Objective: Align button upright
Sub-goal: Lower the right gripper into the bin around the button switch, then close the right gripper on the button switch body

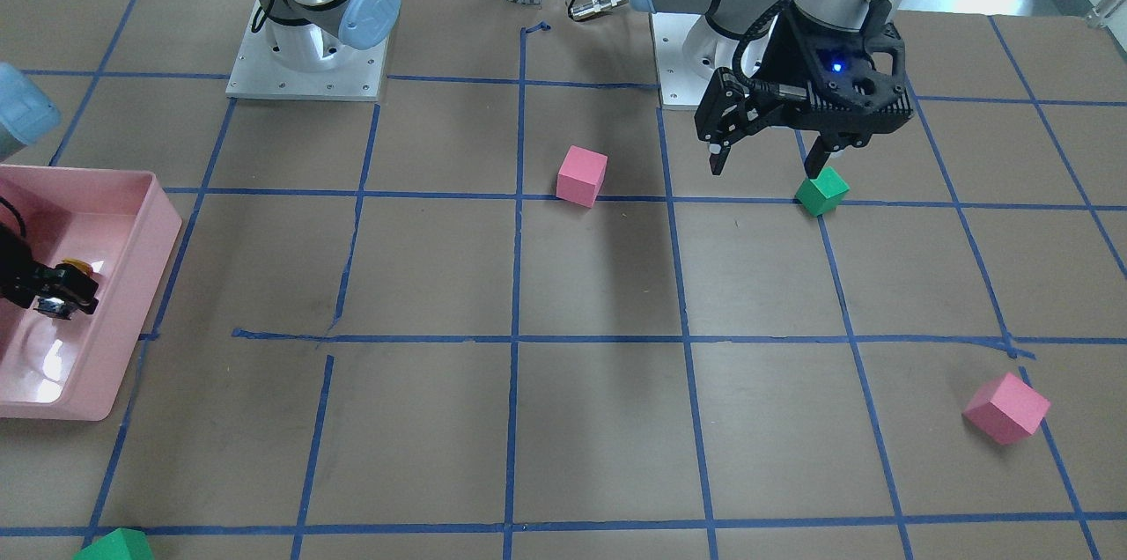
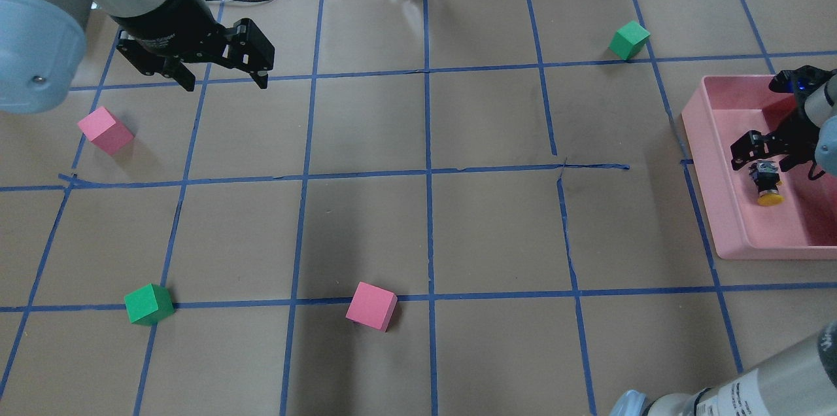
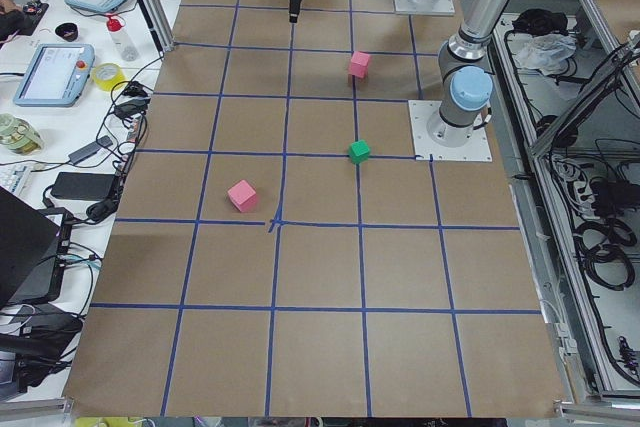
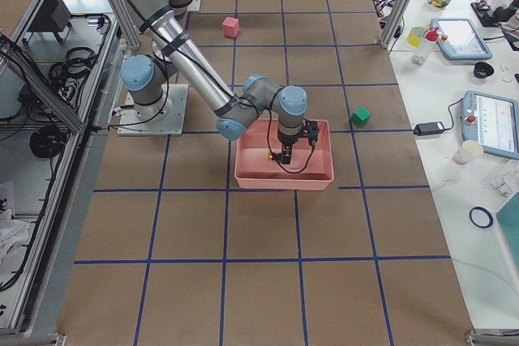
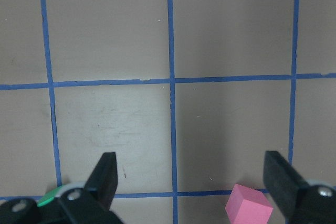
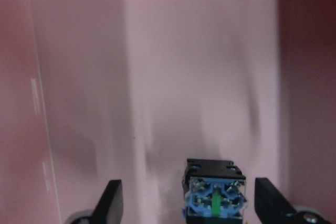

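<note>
The button point(image 2: 766, 184) lies on its side in the pink tray point(image 2: 726, 207), its yellow cap point(image 2: 770, 199) pointing away from my wrist. My right gripper point(image 2: 762, 164) is open and low in the tray, with its fingers on either side of the button's base block and apart from it. In the right wrist view the base point(image 6: 214, 195) faces the camera between the two spread fingers point(image 6: 112, 203). My left gripper point(image 2: 225, 84) is open and empty and hovers above the table at the far left. It also shows in the front view point(image 1: 764, 167).
Two pink cubes point(image 2: 105, 131) point(image 2: 371, 306) and two green cubes point(image 2: 149, 304) point(image 2: 629, 40) sit on the brown paper with blue tape lines. One green cube point(image 1: 821, 191) lies far below my left gripper. The tray's walls surround my right gripper.
</note>
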You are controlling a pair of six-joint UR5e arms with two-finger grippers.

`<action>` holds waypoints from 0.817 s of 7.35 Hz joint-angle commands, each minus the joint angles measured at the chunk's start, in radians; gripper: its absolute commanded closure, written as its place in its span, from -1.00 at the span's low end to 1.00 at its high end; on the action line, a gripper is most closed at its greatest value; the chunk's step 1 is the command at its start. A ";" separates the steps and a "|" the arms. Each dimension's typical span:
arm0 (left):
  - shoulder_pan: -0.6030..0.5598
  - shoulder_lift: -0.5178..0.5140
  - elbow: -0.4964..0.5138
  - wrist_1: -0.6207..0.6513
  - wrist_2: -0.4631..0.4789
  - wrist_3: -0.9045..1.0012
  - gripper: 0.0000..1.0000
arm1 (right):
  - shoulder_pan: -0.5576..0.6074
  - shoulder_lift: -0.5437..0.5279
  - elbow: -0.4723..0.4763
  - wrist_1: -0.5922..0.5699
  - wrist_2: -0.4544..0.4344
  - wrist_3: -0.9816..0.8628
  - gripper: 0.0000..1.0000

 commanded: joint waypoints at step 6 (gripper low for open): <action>0.000 0.000 0.000 0.000 0.000 0.000 -1.00 | 0.000 -0.015 -0.012 0.009 -0.012 -0.048 0.91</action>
